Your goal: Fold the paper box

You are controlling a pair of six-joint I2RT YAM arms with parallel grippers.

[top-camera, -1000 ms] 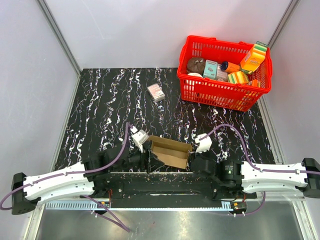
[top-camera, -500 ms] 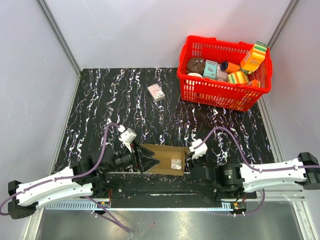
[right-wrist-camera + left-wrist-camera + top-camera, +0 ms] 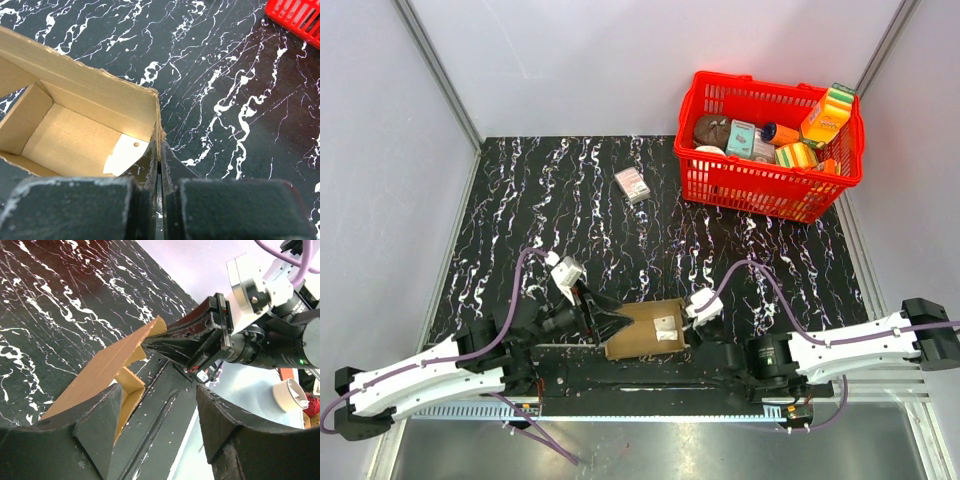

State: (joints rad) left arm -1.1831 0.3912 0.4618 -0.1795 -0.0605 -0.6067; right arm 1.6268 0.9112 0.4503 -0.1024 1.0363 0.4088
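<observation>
Black, white-veined marble-look table (image 3: 520,220) took up most of the top view. Red plastic mesh basket (image 3: 760,203) of printed grocery packs sat far right, well apart from the work. Plain brown cardboard paper box (image 3: 638,338) lay at the near edge between the two arms, long axis left-right, open side up, white label inside. Right gripper (image 3: 159,150) was closed tight, pinching the box's right-end wall. Left gripper (image 3: 157,405) stood partly wide, holding nothing, at the box's left end. The box lay to the right of its gap, so the left arm looked free for the next fold. Its left finger possibly touched a flap; wrist view too oblique to tell. Box's left-end flaps were cut off there, and its near wall was hidden from above.
</observation>
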